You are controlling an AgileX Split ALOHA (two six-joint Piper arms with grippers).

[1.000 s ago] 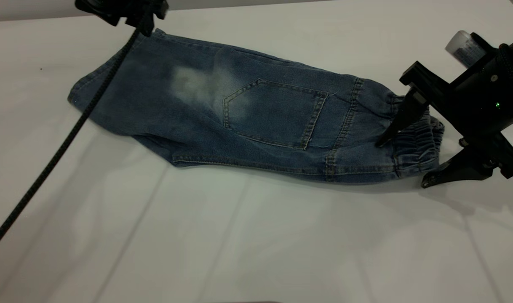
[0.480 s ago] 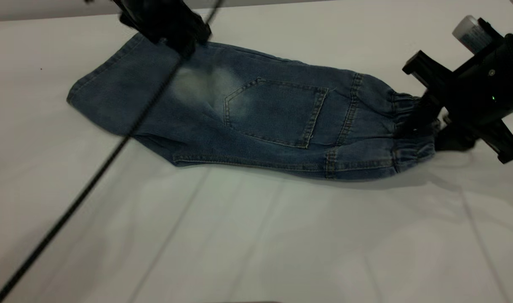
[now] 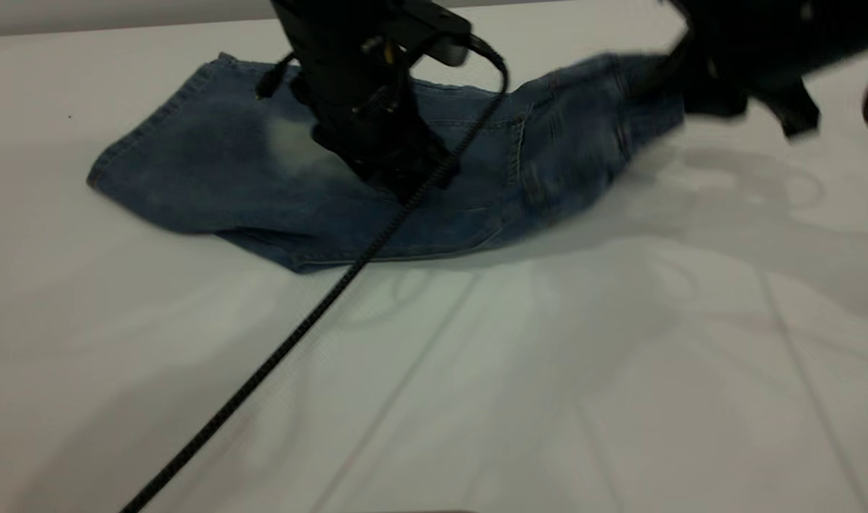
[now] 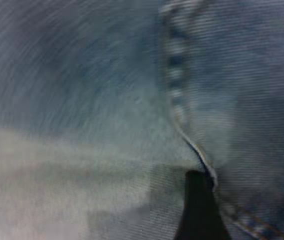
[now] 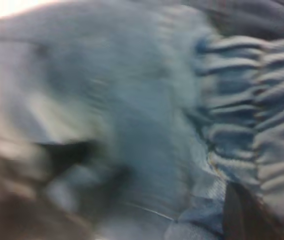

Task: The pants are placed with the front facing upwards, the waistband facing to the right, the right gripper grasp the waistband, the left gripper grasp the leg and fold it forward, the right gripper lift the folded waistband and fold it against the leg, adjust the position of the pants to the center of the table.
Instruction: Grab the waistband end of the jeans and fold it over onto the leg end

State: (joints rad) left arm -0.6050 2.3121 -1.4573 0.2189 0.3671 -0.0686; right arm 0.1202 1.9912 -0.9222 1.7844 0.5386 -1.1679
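Pants point(image 3: 263, 192) lie long-axis left-right on the counter point(image 3: 548, 370), waistband point(image 5: 251, 100) end raised off it at right, clamped in the right tool point(image 3: 680, 78). Leg end lies left of that tool, so the fold likely goes leftward. Left tool point(image 3: 398, 171) presses mid-pants, nearer the legs; its opening can't be told.

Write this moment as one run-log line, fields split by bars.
right claw: shut on waistband, raised off table | left claw: down on mid pants, grip unclear | legs flat

Motion-blurred right claw point(image 3: 680, 89) and waistband point(image 5: 251, 100); pants point(image 3: 213, 171) middle hidden behind left claw point(image 3: 398, 171).
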